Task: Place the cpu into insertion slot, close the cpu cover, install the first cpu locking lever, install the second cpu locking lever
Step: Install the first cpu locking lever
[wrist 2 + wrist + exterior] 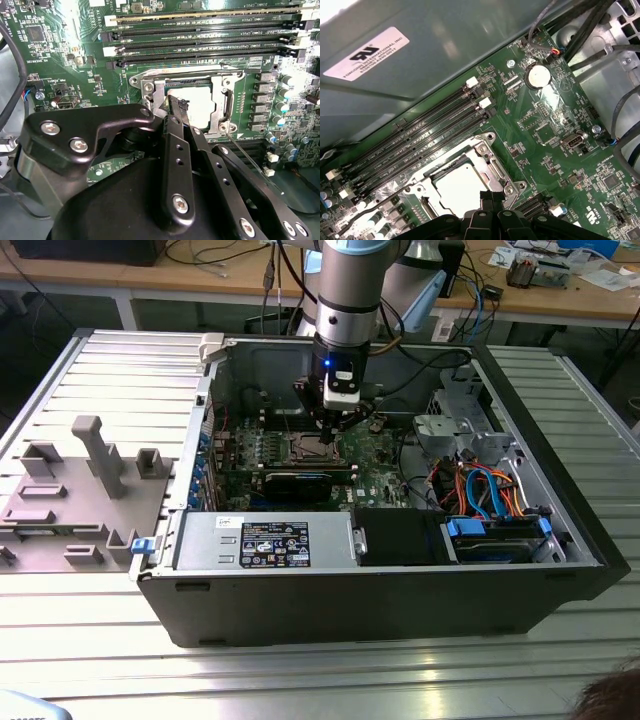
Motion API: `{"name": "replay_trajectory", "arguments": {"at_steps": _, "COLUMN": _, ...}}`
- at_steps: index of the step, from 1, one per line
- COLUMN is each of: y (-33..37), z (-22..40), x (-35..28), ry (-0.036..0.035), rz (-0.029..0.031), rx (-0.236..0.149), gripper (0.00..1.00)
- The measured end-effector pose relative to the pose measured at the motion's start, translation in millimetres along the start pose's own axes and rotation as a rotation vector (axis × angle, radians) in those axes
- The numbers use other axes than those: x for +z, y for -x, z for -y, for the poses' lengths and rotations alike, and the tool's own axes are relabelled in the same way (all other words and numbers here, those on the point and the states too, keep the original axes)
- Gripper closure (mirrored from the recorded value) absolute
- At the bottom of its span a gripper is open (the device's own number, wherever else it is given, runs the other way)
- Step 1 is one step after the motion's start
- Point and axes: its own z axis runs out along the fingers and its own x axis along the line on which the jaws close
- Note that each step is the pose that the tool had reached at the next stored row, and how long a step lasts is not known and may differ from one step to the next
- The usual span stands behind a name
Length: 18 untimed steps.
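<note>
The arm came down from the upper middle of the exterior view into an open computer case [560, 570] that lay on a ribbed metal bench [300, 680]. Its end effector [335, 420] hung just above the green motherboard [385, 455], near the centre of that frame.

In both wrist views the cpu [200, 102] [457, 187] sat flat in the insertion slot [150, 87] [487, 145], its pale silvery top facing up. The cpu cover [217, 85] [495, 167] lay down around the chip as a thin metal frame, so the chip showed through its open middle. Whether the cover was fully pressed down could not be told.

In the second wrist view the end effector [176, 102] had its black fingers [172, 125] drawn together to a narrow tip, and this tip was at the edge of the chip; nothing could be seen between the fingers. Whether the tip really touched the chip or the cover was not clear. In the first wrist view the same tip [490, 195] stood at the lower middle of the frame, just beside the chip.

A thin metal lever [250, 160] ran slantwise from the corner of the socket toward the lower right of the second wrist view. Long black memory slots [200, 35] [420, 135] lay beside the socket. A round coin battery [538, 76] sat at the upper right of the first wrist view.
</note>
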Motion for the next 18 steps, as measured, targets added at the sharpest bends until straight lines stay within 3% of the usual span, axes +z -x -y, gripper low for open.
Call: {"name": "replay_trajectory", "arguments": {"at_steps": 18, "y": 0.0, "z": 0.0, "x": 0.1, "ry": 0.0000, "rz": 0.0012, "rx": -0.019, "gripper": 0.89}}
